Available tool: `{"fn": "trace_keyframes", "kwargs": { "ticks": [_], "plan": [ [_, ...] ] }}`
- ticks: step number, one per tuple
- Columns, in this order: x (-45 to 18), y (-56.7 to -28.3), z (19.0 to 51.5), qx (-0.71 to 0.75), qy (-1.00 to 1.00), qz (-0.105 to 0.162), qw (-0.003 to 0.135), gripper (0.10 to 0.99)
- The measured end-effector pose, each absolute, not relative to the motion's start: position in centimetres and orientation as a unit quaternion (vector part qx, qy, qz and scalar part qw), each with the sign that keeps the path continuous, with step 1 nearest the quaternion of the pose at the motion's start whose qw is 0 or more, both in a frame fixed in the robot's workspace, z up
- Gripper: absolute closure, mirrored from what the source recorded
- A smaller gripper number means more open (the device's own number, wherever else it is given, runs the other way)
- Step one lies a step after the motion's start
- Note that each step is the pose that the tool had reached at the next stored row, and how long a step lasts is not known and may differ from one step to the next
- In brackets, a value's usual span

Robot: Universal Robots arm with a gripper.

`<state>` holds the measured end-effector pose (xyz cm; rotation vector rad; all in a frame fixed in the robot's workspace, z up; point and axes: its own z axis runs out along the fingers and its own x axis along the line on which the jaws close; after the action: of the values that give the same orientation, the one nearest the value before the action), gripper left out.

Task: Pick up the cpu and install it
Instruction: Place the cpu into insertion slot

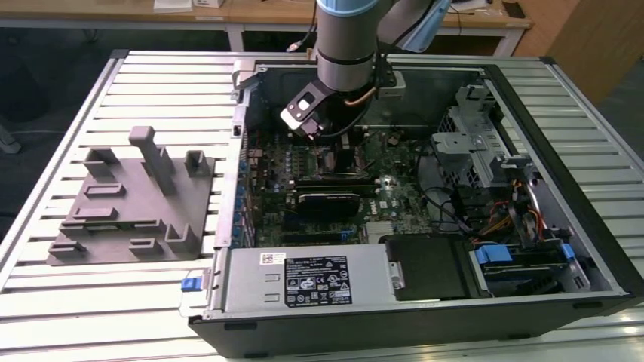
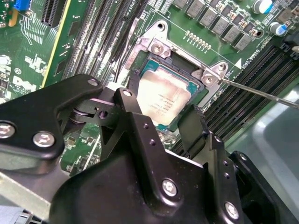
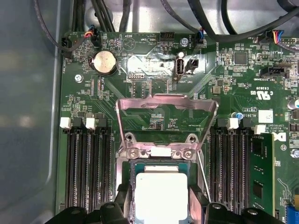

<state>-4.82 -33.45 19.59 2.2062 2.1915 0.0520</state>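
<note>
End effector (image 2: 162,103) clamped on cpu (image 2: 163,93) at socket (image 2: 156,46); cpu edges hidden behind it.

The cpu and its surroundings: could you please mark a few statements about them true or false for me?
1. The cpu lies between the fingers of the gripper. True.
2. The load plate is closed over the cpu. False: it stands hinged open.
3. The grey fixture lies inside the computer case. False: it rests on the table, to the exterior view's left of the case.
4. A coin battery sits on the motherboard. True.
</note>
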Motion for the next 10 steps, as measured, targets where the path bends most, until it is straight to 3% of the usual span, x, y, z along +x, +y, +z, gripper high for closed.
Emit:
{"fn": "trace_keyframes", "kwargs": {
  "ticks": [10],
  "plan": [
    [-4.82,-33.45,19.44,0.709,0.705,0.017,0.016,0.475]
  ]
}}
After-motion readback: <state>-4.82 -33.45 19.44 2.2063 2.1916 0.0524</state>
